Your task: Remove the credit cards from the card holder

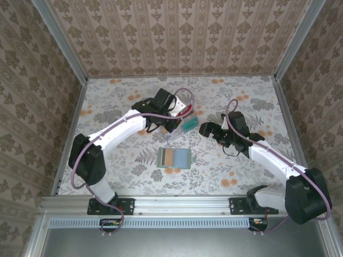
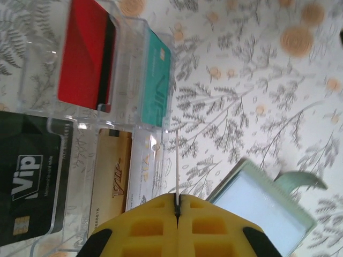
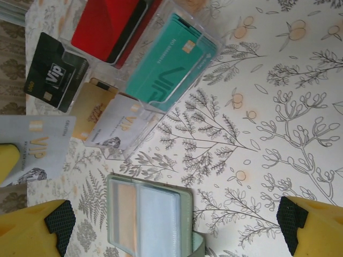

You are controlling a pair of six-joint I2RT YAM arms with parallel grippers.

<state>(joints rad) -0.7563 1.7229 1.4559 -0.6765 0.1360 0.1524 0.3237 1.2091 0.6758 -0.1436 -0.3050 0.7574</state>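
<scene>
The pale green card holder [image 1: 174, 157] [image 3: 147, 217] [image 2: 262, 209] lies open on the table, a tan card showing in one pocket. My left gripper [image 1: 172, 123] [image 2: 177, 199] is shut on a white card [image 3: 35, 152], seen edge-on in the left wrist view, just above a clear tray [image 1: 185, 119] [image 3: 211, 45]. In the tray's compartments lie the red card [image 2: 86, 53] [image 3: 107, 24], the teal card [image 2: 158, 80] [image 3: 169, 59], the black card [image 2: 32, 187] [image 3: 53, 72], the tan card [image 2: 110, 182] [image 3: 94, 107] and another white card [image 3: 120, 126]. My right gripper [image 1: 206, 128] [image 3: 174, 222] hangs open to the right of the tray.
The floral-patterned table is fenced by patterned walls on three sides. The holder's strap [image 2: 300, 181] sticks out toward the right. Open tabletop stretches to the right of the tray and the holder.
</scene>
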